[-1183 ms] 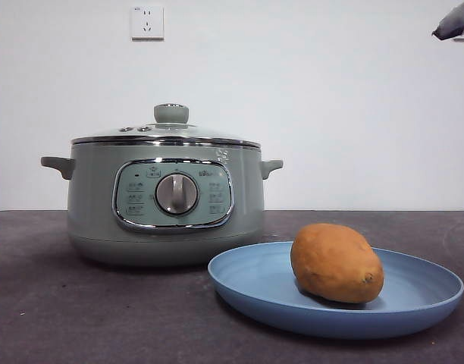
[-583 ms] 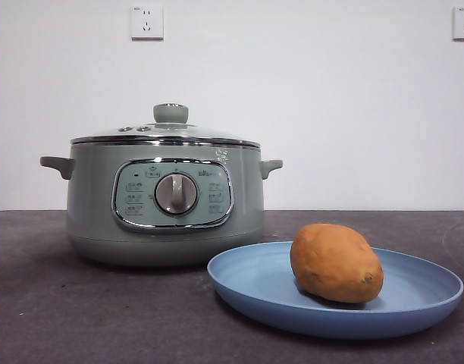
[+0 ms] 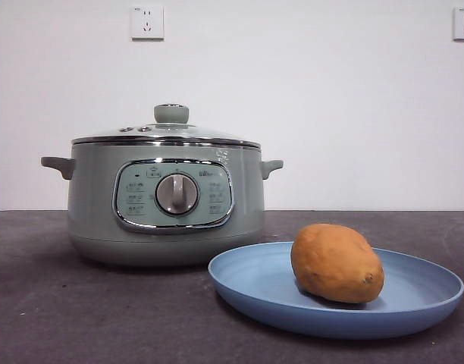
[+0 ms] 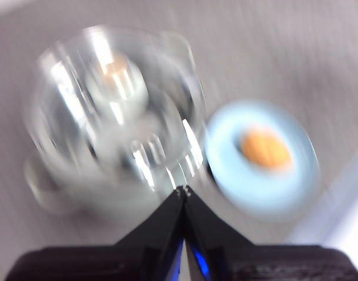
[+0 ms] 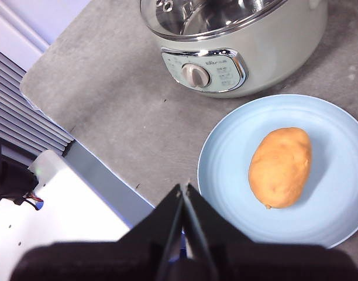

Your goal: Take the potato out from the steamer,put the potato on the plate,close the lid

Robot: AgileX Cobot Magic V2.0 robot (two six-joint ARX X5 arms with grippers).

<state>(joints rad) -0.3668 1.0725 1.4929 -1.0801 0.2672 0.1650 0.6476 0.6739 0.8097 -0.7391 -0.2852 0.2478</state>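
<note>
The orange-brown potato (image 3: 337,262) lies on the blue plate (image 3: 255,284), right of the sage-green steamer (image 3: 95,220). The glass lid (image 3: 167,133) with its green knob sits shut on the steamer. In the right wrist view the potato (image 5: 280,167) rests on the plate (image 5: 226,170) beside the steamer (image 5: 284,52); my right gripper (image 5: 183,188) is shut and empty, high above the table. The left wrist view is blurred: my left gripper (image 4: 182,191) is shut and empty, high above the lid (image 4: 112,111), with the plate (image 4: 237,175) and potato (image 4: 265,149) beside it. Neither gripper shows in the front view.
The dark grey table (image 3: 80,318) ends at a white wall with two sockets (image 3: 147,22). In the right wrist view the table's edge and a white base (image 5: 62,211) lie near the plate.
A black arm tip at the front view's top right corner has left the picture, uncovering a second wall socket. Steamer, lid, plate and potato have not moved.
</note>
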